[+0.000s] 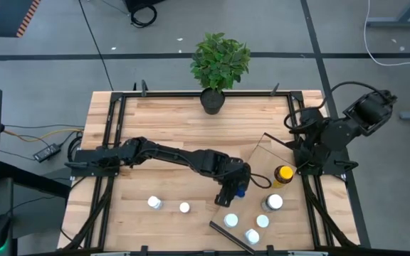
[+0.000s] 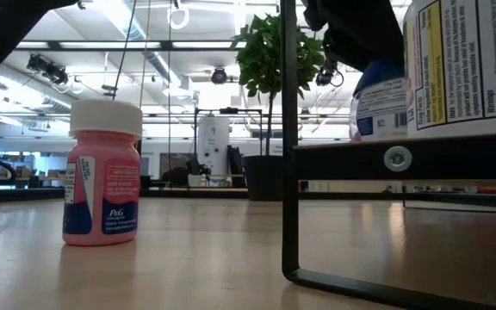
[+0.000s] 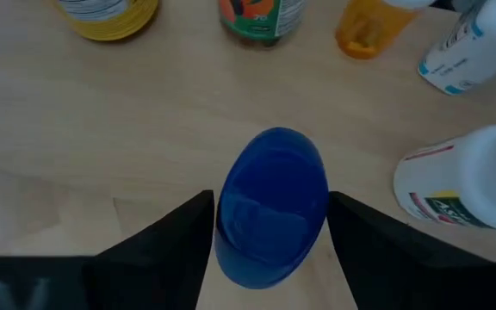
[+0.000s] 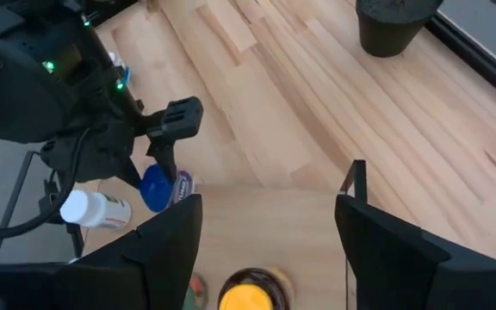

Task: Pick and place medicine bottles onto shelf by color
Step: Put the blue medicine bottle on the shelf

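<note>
From above, the left gripper reaches to the middle of the plank table, its fingers to either side of a blue-capped bottle at the shelf's near edge; the yellow-capped amber bottle stands on the shelf, white-capped bottles dot the table nearer the front, and the right gripper waits folded back at the table's right edge. At table height, a pink bottle with a white cap stands on the wood beside the shelf's dark frame, the potted plant behind. The left wrist shows the blue cap between spread fingers, narrow gaps either side. The right wrist shows its own fingers spread wide, empty.
</note>
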